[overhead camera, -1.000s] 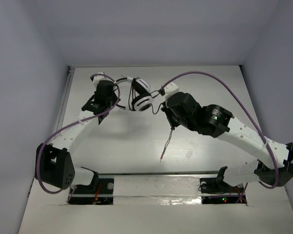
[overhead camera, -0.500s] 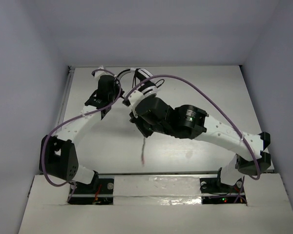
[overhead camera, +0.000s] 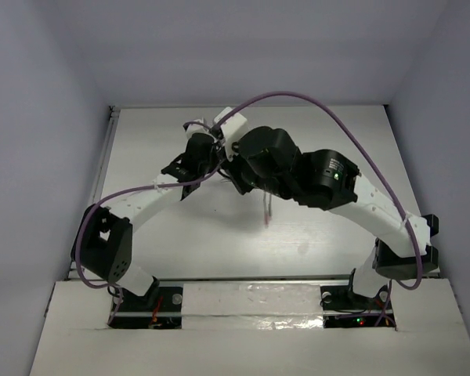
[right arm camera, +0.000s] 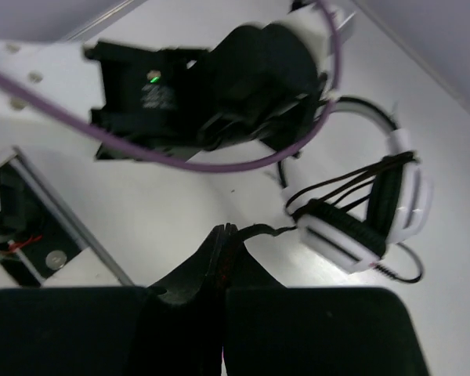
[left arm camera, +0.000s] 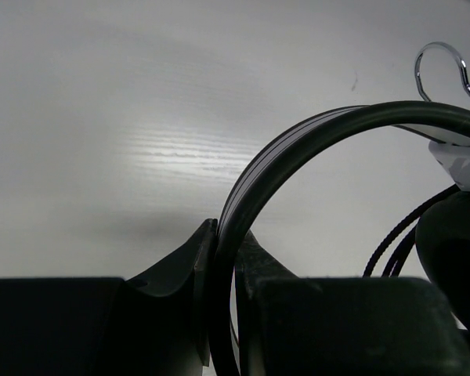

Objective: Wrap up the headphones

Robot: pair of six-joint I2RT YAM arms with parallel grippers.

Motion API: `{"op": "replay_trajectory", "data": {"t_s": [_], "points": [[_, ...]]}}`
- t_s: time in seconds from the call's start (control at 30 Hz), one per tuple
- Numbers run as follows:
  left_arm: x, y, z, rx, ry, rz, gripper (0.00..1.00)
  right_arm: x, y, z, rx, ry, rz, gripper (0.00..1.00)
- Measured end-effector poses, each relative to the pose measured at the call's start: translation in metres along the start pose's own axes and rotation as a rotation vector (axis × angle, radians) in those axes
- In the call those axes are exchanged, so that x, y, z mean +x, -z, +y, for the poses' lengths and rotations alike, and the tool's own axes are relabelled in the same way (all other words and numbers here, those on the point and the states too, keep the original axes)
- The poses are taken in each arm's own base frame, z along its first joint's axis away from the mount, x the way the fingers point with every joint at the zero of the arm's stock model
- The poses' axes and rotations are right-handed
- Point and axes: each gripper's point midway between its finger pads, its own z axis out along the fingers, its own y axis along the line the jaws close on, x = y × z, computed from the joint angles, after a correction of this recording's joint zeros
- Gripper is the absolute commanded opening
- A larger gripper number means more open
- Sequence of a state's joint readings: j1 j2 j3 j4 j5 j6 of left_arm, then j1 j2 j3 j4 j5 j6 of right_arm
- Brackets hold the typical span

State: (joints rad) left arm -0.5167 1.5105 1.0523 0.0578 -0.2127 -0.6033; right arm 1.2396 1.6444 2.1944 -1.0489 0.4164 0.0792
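Gripping headphones (right arm camera: 368, 211) by the headband (left arm camera: 298, 149), left jaws clamped.
Right jaws pinch the cable (right arm camera: 254, 229), earcups just beyond them.

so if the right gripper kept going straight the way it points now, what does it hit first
Probably the white over-ear headphones: the shut right gripper pinches their thin black cable, and the earcup lies just ahead to the right. Depth is unclear, so it might meet the white table first.
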Motion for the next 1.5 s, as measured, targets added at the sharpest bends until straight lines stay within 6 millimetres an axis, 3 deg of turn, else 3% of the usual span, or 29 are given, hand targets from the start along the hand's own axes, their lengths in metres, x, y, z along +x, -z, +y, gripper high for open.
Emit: {"op": "replay_trajectory", "data": {"t_s": [0.13,0.3,0.57,0.73,0.9,1.07,1.2,1.37,1.5], "points": [[0.033,0.001,0.002,0.027,-0.058,0.05,0.0,-0.009,-0.002,-0.037,0.094,-0.019,-0.021,0.0],[0.064,0.016,0.018,0.018,-0.143,0.111,0.0,0.0,-0.011,-0.08,0.23,-0.022,0.01,0.0],[0.058,0.064,0.006,0.129,-0.198,0.081,0.0,0.035,-0.034,-0.151,0.458,-0.012,0.092,0.0],[0.05,0.09,0.003,0.178,-0.222,0.072,0.0,0.057,-0.038,-0.191,0.581,-0.016,0.128,0.0],[0.054,0.099,0.012,0.155,-0.239,0.098,0.0,0.05,-0.025,-0.213,0.628,-0.042,0.094,0.0],[0.061,0.102,0.013,0.17,-0.252,0.134,0.0,0.04,-0.022,-0.222,0.652,-0.051,0.048,0.0],[0.061,0.109,0.011,0.194,-0.271,0.14,0.0,0.057,-0.028,-0.239,0.686,-0.071,0.075,0.0],[0.059,0.124,-0.006,0.295,-0.316,0.162,0.0,0.085,-0.041,-0.256,0.719,-0.083,0.129,0.03],[0.044,0.134,-0.019,0.342,-0.364,0.143,0.0,0.091,-0.047,-0.261,0.723,-0.099,0.125,0.08]]}}
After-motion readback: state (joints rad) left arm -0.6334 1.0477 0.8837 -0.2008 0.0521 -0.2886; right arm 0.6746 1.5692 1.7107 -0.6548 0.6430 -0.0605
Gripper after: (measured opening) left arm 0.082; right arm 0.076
